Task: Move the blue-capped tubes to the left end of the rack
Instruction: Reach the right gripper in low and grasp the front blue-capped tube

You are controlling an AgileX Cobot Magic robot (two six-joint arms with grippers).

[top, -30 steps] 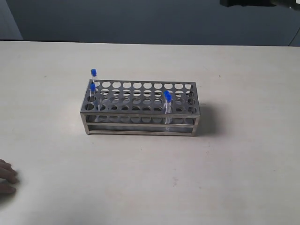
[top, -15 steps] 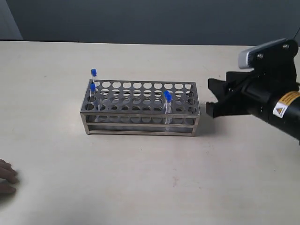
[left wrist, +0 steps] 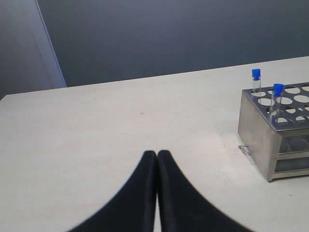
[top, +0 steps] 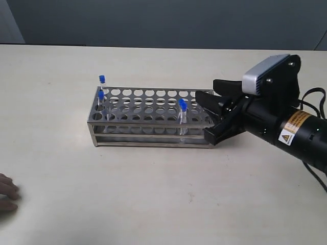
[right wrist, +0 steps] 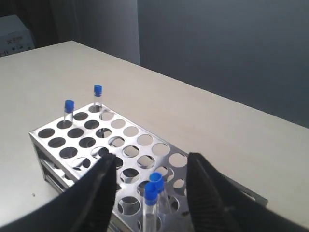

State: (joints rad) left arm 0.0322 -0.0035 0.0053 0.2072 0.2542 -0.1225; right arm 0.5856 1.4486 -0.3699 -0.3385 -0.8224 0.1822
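The silver rack (top: 151, 123) stands mid-table. Two blue-capped tubes (top: 102, 79) (top: 101, 96) sit upright at its left end. Two more (top: 182, 105) stand close together in the front rows toward the right end. My right gripper (top: 207, 115) is open at the rack's right end, level with that pair and a little right of it. In the right wrist view the pair (right wrist: 154, 180) shows between the spread fingers of the right gripper (right wrist: 152, 160), untouched. My left gripper (left wrist: 157, 154) is shut on nothing, over bare table away from the rack (left wrist: 253, 129); it does not show in the exterior view.
A person's fingers (top: 7, 193) rest on the table at the lower left edge of the exterior view. The rack's other holes hold nothing. The beige table (top: 153, 194) ends at a dark wall behind.
My right arm came in from the right and advanced left, bringing its open gripper to the rack's right end. The tubes and rack have not moved.
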